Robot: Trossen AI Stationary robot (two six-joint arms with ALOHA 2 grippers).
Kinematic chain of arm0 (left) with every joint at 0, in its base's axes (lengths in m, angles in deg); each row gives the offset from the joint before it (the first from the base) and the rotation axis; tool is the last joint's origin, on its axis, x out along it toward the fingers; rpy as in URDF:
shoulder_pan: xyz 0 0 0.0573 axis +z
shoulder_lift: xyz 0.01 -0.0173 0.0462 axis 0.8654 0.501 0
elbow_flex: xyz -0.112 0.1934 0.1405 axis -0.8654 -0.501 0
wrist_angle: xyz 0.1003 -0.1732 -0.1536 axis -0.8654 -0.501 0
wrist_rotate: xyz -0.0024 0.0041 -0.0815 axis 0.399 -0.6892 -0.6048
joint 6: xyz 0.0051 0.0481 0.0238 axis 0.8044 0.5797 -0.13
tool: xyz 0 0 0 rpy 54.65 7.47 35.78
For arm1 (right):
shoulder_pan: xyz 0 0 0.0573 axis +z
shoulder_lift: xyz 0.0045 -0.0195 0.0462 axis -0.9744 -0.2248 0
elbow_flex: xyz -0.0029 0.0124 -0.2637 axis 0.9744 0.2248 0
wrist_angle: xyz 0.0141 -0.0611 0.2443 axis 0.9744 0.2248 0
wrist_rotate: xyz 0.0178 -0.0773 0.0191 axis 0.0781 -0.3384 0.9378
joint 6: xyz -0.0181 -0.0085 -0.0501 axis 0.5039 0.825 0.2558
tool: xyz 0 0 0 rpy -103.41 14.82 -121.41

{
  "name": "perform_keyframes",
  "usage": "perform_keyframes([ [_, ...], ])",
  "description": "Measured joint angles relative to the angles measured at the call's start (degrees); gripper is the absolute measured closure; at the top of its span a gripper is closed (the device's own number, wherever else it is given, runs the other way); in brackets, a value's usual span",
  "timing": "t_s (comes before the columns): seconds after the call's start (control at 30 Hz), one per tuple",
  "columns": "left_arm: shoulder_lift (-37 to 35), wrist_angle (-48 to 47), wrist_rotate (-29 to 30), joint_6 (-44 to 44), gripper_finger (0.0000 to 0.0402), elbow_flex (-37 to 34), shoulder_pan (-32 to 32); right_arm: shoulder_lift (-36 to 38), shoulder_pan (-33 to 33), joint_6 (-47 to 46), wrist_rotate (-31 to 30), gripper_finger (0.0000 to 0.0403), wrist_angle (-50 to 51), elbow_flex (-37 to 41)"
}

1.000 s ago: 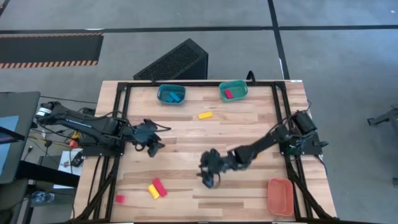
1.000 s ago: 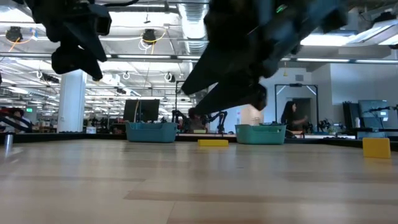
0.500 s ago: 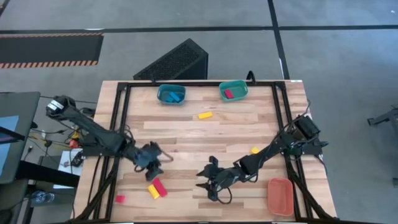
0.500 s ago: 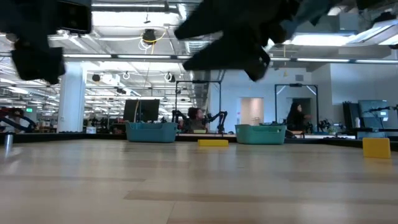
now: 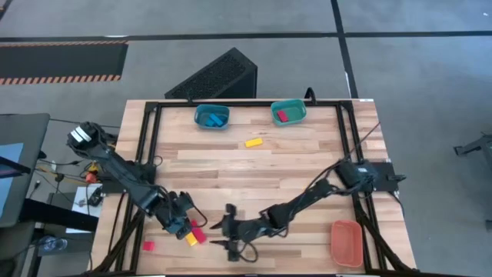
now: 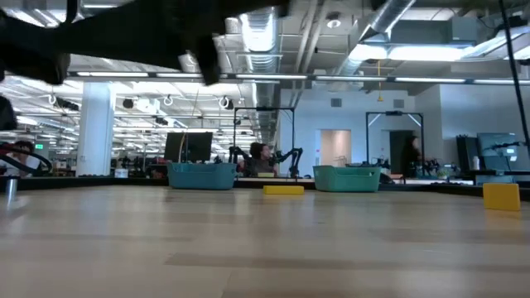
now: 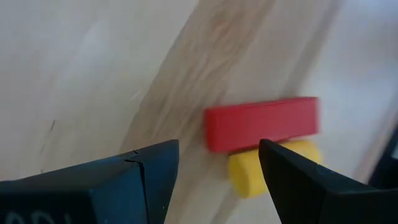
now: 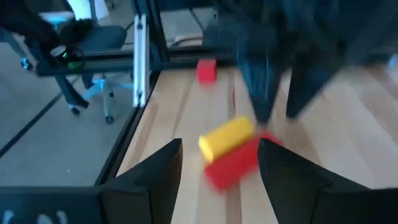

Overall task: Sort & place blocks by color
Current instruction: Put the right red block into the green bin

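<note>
A red bar point(image 5: 197, 229) and a yellow bar point(image 5: 190, 239) lie side by side on the table near its front left. They also show in the left wrist view as the red bar point(image 7: 261, 124) and the yellow bar point(image 7: 273, 167). My left gripper point(image 5: 183, 225) is open just left of them, its fingers by the far end of the pair point(image 7: 217, 163). My right gripper point(image 5: 221, 231) is open just right of them, facing them point(image 8: 217, 163). A red cube point(image 5: 147, 245) lies at the front left corner. Another yellow bar point(image 5: 254, 141) lies toward the back.
A blue bin point(image 5: 211, 116) with blue blocks and a teal bin point(image 5: 288, 112) with a red block stand at the far edge. An orange bin point(image 5: 346, 241) stands at the front right. A yellow cube point(image 6: 501, 196) shows in the low view.
My left gripper has gone toward the table's near edge, down to the red and yellow bars. My right gripper has gone toward the left and near edges, toward the same bars, its arm stretching across the table. The blocks have stayed where they were.
</note>
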Motion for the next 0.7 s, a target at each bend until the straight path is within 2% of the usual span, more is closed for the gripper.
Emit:
perform_keyframes([
  [0.17,3.80,-0.67,-3.24,-1.36,0.0194,0.01,-0.11,-6.92,-0.95,6.26,1.94,0.0173,6.88,-11.38],
  [0.3,5.91,-0.46,-4.35,-1.12,0.0194,0.03,-0.07,-11.50,-2.03,9.47,10.68,0.0173,14.01,-18.09],
  [0.4,6.28,-0.35,-3.71,-1.04,0.0194,0.13,-0.09,-13.77,-2.65,9.56,13.75,0.0173,17.48,-21.24],
  [0.7,6.33,0.06,-2.45,-0.98,0.0194,0.11,-0.05,-20.57,-3.63,9.34,17.18,0.0173,16.01,-26.24],
])
